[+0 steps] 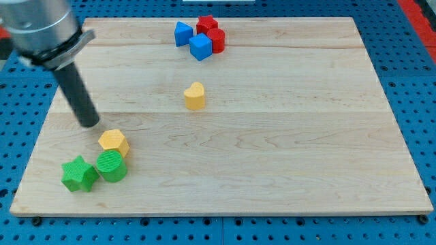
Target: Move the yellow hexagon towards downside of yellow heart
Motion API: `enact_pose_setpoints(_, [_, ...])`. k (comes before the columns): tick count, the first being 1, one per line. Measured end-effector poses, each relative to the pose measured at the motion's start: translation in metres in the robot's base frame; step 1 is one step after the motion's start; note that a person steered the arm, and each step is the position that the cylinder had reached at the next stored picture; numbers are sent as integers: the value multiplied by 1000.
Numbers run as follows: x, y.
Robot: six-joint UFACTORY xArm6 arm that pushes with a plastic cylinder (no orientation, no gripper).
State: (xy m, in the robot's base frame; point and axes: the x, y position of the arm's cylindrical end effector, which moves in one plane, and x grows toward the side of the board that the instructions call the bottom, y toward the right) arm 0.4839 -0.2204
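My tip (90, 124) rests on the wooden counter (272, 170) just up-left of the yellow hexagon (114, 142), a narrow gap between them; I have no hand, only this rod. The hexagon lies flat with no clear long axis, touching the green cylinder (110, 166) beside the green star (79, 174). The yellow heart (195, 96) stands well apart toward the view's upper right.

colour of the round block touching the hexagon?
Green: the cylinder touches the yellow hexagon from below in the camera view, the only view.
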Motion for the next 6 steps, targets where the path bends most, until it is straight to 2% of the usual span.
enact_pose_setpoints(1, [28,6])
enact_pose_setpoints(4, [31,150])
enact_pose_setpoints(5, [-8,91])
enact_pose_setpoints(6, [-106,65])
